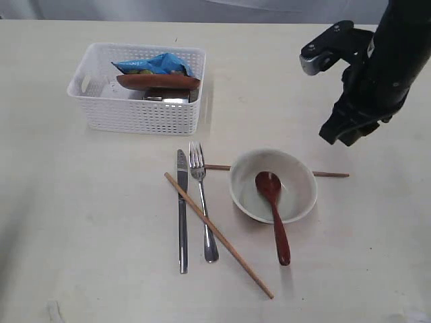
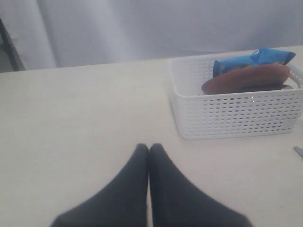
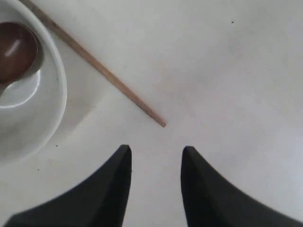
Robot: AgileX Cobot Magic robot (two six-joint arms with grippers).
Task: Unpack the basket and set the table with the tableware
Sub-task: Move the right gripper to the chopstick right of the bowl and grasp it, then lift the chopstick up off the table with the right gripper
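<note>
The white basket [image 1: 141, 118] stands at the back left of the table [image 1: 81, 222], holding a brown wooden plate [image 1: 158, 81] under a blue snack packet [image 1: 156, 64]. In front of it lie a steel knife [image 1: 182, 215], a fork [image 1: 202, 202] and one chopstick [image 1: 219, 235], which lies diagonally. The off-white bowl [image 1: 303, 202] holds a dark red spoon [image 1: 275, 215]; the second chopstick [image 1: 330, 174] runs behind the bowl. My right gripper [image 3: 156, 150] hovers open and empty above the table by that chopstick's tip [image 3: 142, 106]. My left gripper [image 2: 149, 147] is shut and empty, a little way from the basket [image 2: 236, 118].
Something of shiny steel [image 1: 165, 98] lies in the basket under the plate. In the exterior view the right arm [image 1: 377, 67] hangs over the back right of the table. A grey curtain [image 2: 142, 28] hangs beyond the far table edge.
</note>
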